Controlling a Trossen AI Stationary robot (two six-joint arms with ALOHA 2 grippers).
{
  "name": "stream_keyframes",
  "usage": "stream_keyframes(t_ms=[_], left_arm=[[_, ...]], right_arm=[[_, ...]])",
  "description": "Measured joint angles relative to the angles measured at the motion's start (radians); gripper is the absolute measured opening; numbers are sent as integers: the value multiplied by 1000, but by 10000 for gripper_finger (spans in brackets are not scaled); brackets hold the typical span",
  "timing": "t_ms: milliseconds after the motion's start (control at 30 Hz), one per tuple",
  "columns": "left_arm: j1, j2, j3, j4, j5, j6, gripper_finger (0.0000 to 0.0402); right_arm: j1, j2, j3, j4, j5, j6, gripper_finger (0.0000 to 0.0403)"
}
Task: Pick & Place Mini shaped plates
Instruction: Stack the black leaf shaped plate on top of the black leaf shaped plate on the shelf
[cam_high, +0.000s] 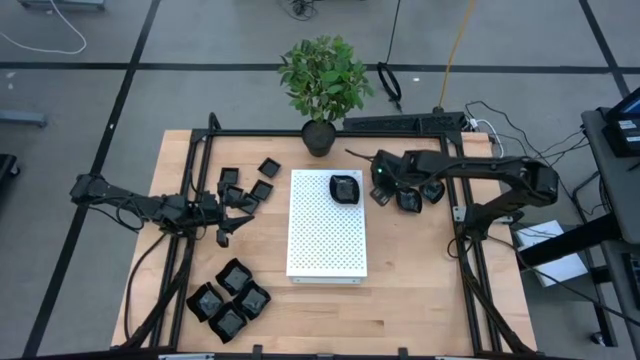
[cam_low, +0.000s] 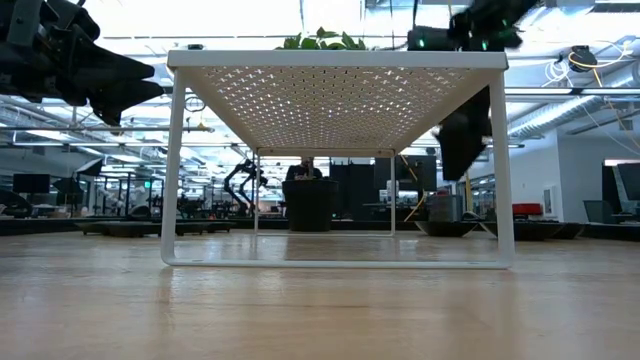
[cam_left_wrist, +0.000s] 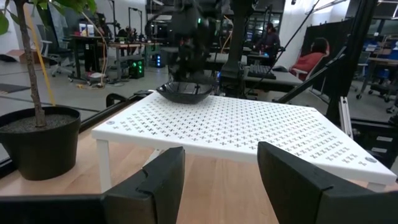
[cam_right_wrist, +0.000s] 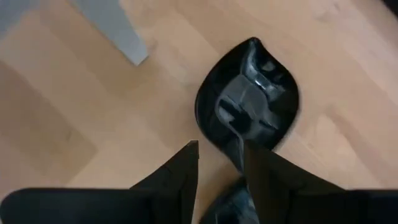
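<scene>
A rounded black mini plate (cam_high: 345, 188) sits on the far right part of the white perforated board (cam_high: 327, 235). Right of the board, several more black plates (cam_high: 410, 200) rest on the table. My right gripper (cam_right_wrist: 221, 165) points steeply down at a leaf-shaped one (cam_right_wrist: 249, 93), its fingers a little apart over that plate's near rim. Small square plates (cam_high: 262, 190) lie left of the board, and larger wavy-edged ones (cam_high: 228, 295) lie at the near left. My left gripper (cam_left_wrist: 221, 165) waits open and level, left of the board. My right gripper comes at the leaf-shaped plate from above, slanting. One fingertip (cam_right_wrist: 252, 158) shows over the plate's near rim (cam_right_wrist: 231, 144), the other beside it over bare table. Whether either finger touches the plate I cannot tell. The plate lies flat on the table.
A potted plant (cam_high: 320, 135) stands at the far edge behind the board. A black frame (cam_high: 455, 215) runs along the table's sides. The board stands on thin white legs (cam_low: 170, 165) with room beneath. A person (cam_left_wrist: 311, 53) sits in the room beyond the table.
</scene>
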Motion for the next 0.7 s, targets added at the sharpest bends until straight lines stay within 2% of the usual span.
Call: stream_keyframes(t_ms=[200,367,700], left_arm=[[0,0,0,0,0,0,207],[0,0,0,0,0,0,207],[0,0,0,0,0,0,207]], right_arm=[[-20,2,-161,264,-2,-88,117],[-38,2,-234,391,-50,-93,117],[-39,15,-281,435,-50,-133,116]])
